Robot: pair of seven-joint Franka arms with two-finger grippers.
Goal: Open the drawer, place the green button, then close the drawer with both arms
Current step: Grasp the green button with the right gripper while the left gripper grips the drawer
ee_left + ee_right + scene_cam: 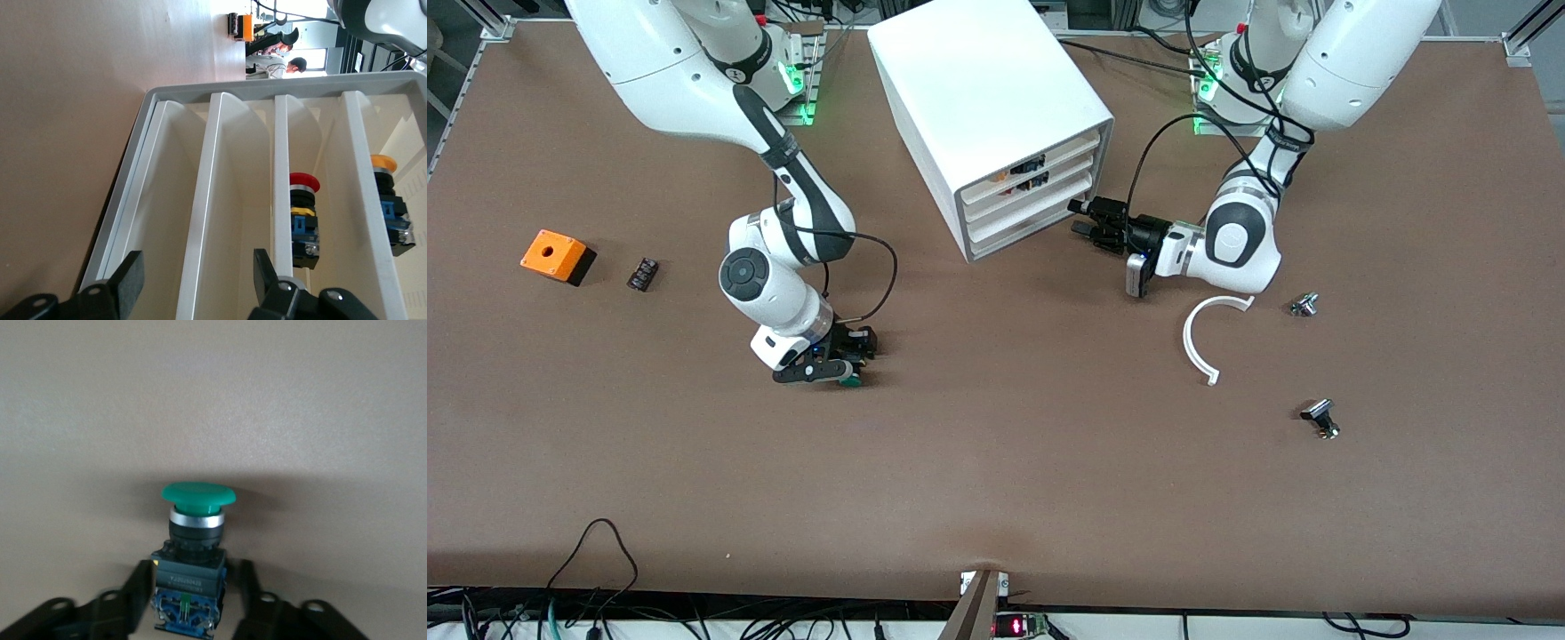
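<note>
The white cabinet stands at the back middle of the table. Its lowest drawer looks shut; in the left wrist view it is the slot next to the table. My left gripper is open and empty, level with the drawer fronts and just in front of them. The green-capped button lies on the table toward the right arm's end, nearer the front camera than the cabinet. My right gripper is low at the table and open, with one finger on each side of the button's black-and-blue body.
The upper drawers hold a red button and a yellow button. An orange box and a small black part lie at the right arm's end. A white curved strip and two silver-black knobs lie at the left arm's end.
</note>
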